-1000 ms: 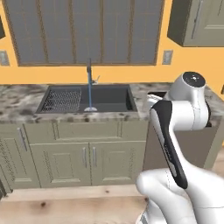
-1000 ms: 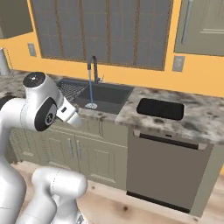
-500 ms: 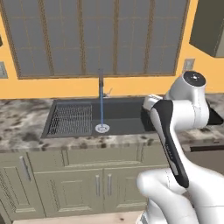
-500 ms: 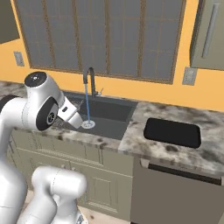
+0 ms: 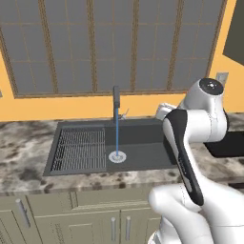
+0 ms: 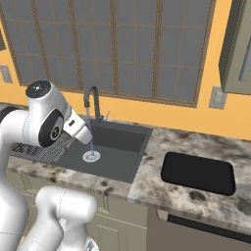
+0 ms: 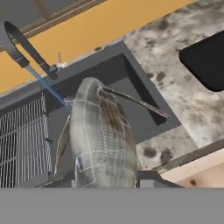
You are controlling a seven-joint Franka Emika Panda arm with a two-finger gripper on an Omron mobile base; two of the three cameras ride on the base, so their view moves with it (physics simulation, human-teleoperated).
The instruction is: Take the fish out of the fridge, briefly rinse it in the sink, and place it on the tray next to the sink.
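3 views show 1 moment at the sink (image 5: 143, 143), a dark grey basin sunk into the mottled stone surface (image 6: 196, 142) below a wide grey-paned window (image 5: 119, 43). From the left base camera, the basin holds a ribbed rack section (image 5: 80, 148) on its left side and a round pale drain (image 5: 117, 156) near its middle; a thin upright faucet (image 5: 116, 101) stands at the back rim, and a straight blue stream of water (image 5: 117, 133) falls from it onto the drain. From the right base camera, the tray (image 6: 198, 173), shallow, black and rectangular, lies on the surface just beside the sink's right rim, apart from the basin. The white arm (image 6: 46, 122) reaches over the front of the basin, its forward end close to the falling water. From the hand camera, the fish (image 7: 101, 140), pale silvery-grey with a scaled, lined skin, fills the centre of the view lengthwise, rising from between the fingers of the hand (image 7: 105, 180), which is closed on its near end. The fish hangs above the basin, between the rack section and the basin's right wall, with the faucet and the blue stream just beyond its far tip. The tray's corner appears at the upper right of that view.
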